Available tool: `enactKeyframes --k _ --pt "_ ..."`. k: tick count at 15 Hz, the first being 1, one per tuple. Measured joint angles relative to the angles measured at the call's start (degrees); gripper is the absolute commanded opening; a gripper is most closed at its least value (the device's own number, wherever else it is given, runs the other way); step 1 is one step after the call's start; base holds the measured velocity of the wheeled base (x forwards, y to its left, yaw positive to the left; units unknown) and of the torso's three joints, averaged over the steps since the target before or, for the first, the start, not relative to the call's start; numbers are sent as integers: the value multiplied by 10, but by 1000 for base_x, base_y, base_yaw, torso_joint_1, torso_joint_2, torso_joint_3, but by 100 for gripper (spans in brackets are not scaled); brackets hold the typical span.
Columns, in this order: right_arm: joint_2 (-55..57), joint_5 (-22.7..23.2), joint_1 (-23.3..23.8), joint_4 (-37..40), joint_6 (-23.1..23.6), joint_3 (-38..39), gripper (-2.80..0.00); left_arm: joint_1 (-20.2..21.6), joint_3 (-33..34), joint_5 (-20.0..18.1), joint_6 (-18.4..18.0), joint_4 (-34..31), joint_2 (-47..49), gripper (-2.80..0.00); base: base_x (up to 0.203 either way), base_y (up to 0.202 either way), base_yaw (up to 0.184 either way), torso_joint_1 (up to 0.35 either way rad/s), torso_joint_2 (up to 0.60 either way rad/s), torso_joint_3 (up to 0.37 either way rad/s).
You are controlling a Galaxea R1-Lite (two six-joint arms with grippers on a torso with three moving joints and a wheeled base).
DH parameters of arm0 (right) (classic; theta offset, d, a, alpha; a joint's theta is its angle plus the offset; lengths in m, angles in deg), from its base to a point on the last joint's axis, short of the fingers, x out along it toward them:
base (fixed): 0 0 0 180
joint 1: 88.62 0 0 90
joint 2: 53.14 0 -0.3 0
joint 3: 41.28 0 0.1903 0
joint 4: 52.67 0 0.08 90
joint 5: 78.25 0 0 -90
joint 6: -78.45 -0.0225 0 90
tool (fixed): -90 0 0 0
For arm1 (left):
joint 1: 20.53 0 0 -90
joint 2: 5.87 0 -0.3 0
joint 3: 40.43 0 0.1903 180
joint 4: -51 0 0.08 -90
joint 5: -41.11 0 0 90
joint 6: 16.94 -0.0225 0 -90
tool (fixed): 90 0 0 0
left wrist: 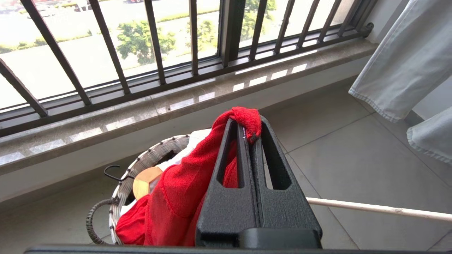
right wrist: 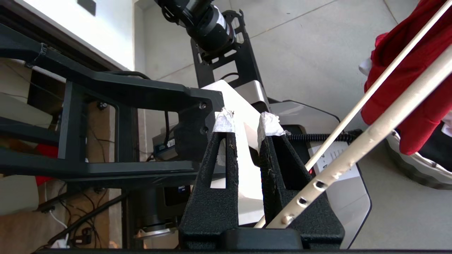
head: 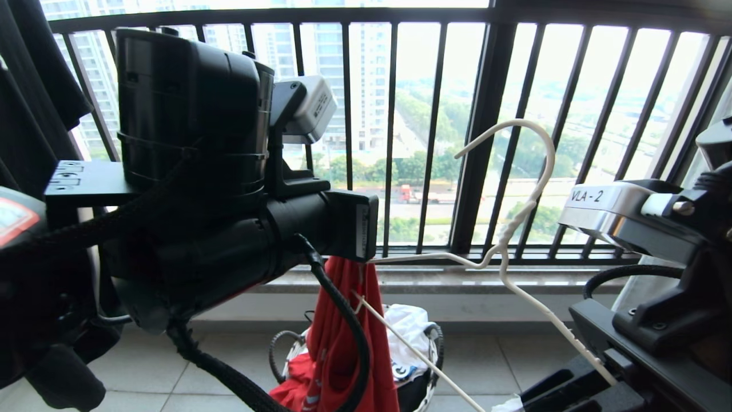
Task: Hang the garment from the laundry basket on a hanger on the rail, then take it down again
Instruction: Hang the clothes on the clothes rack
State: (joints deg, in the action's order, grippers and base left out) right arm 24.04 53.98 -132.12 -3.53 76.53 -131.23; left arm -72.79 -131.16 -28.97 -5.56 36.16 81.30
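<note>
The red garment (head: 343, 332) hangs from my left gripper (left wrist: 247, 121), which is shut on a fold of it; its lower part trails into the laundry basket (left wrist: 155, 151) on the floor tiles. The garment (left wrist: 176, 190) drapes beside the black fingers. The off-white wire hanger (head: 517, 220) is held in the air to the right of the garment, hook up in front of the window bars. One end of the hanger (right wrist: 353, 164) sits deep at the base of my right gripper (right wrist: 247, 123), whose taped tips stand slightly apart. The rail is out of view.
Black window railing (head: 486, 143) and a stone ledge (head: 457, 280) stand close ahead. A white T-shirt (head: 409, 326) and a wooden hanger (left wrist: 146, 178) lie in the basket. Pale grey cloth (left wrist: 406, 60) hangs at one side, dark cloth (head: 34, 86) at the far left.
</note>
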Motion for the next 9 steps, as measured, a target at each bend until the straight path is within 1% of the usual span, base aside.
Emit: enactKeyframes --k 3,4,7,9 --pt "-6 -2 0 -1 0 0 -280 -20 8 -8 2 0 -1 -280 0 0 0 0 0 0" --pt "-10 -3 1 -1 0 0 -280 -27 14 -25 2 -1 -3 -280 0 0 0 0 0 0" --pt "-18 -6 4 -2 0 0 -280 -34 38 -117 5 -3 -22 -280 0 0 0 0 0 0" --pt "-23 -6 13 -5 0 -1 -280 -34 52 -158 6 -4 -39 -280 0 0 0 0 0 0"
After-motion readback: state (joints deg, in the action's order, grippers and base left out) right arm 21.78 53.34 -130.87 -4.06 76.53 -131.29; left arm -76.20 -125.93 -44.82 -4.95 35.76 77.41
